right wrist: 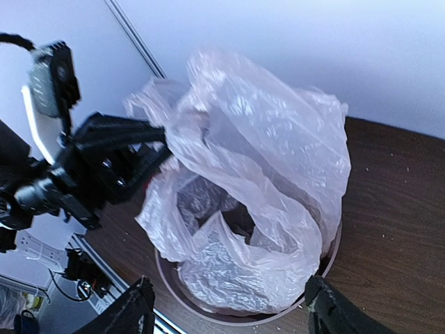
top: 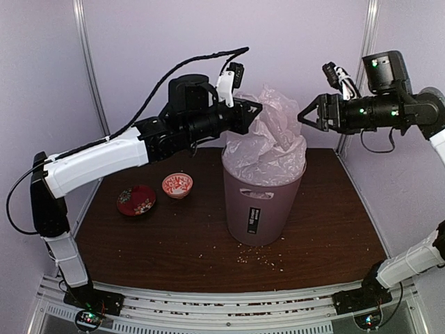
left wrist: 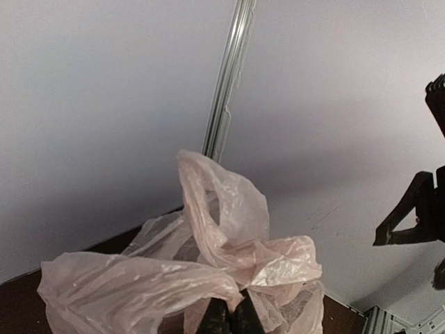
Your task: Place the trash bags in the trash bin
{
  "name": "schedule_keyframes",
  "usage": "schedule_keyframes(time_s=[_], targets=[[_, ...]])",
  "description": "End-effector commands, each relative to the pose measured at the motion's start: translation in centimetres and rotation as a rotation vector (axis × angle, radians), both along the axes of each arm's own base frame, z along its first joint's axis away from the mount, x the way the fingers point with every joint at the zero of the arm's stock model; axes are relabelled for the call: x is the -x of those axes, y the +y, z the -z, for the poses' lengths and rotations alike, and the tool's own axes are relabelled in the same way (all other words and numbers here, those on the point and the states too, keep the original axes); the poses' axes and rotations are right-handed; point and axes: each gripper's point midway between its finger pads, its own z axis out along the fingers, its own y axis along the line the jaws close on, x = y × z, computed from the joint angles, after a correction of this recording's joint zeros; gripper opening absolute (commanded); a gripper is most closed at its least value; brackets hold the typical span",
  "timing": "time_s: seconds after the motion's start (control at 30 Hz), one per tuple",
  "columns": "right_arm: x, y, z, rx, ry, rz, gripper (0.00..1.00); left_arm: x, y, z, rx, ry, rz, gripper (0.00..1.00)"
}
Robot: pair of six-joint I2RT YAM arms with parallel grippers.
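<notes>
The trash bin stands upright on the table, about midway across and a little closer to the near edge. The trash bag sits in the bin's mouth. Its lower part fills the opening and laps over the rim, and the rest billows in a crumpled heap above it.

The left hand reaches in from the left at the height of the bag's top. It is clenched tight on a fold of the thin plastic, and in the left wrist view the film bunches around the closed fingertips.

The right hand hovers to the right of the bag, above the bin's rim. It is released, with its fingers spread wide, nothing between them, and no contact with the plastic.

Two small red bowls lie side by side toward the table's far left corner. Crumbs are scattered in front of the bin.
</notes>
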Motion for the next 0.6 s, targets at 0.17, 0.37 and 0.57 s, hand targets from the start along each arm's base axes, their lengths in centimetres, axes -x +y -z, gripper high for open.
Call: schedule_keyframes(time_s=[0.17, 0.37, 0.57], targets=[[-1.9, 3.0, -2.6, -0.039, -0.045, -0.047, 0.71, 3.2, -2.9, 1.8, 0.009, 0.049, 0.107, 0.0], [-3.6, 4.6, -0.9, 0.024, -0.045, -0.065, 0.71, 3.3, -3.7, 4.0, -0.009, 0.073, 0.111, 0.0], [-4.0, 3.7, -0.9, 0.056, -0.069, -0.014, 0.67, 3.3, -3.3, 3.6, -0.017, 0.057, 0.095, 0.0]])
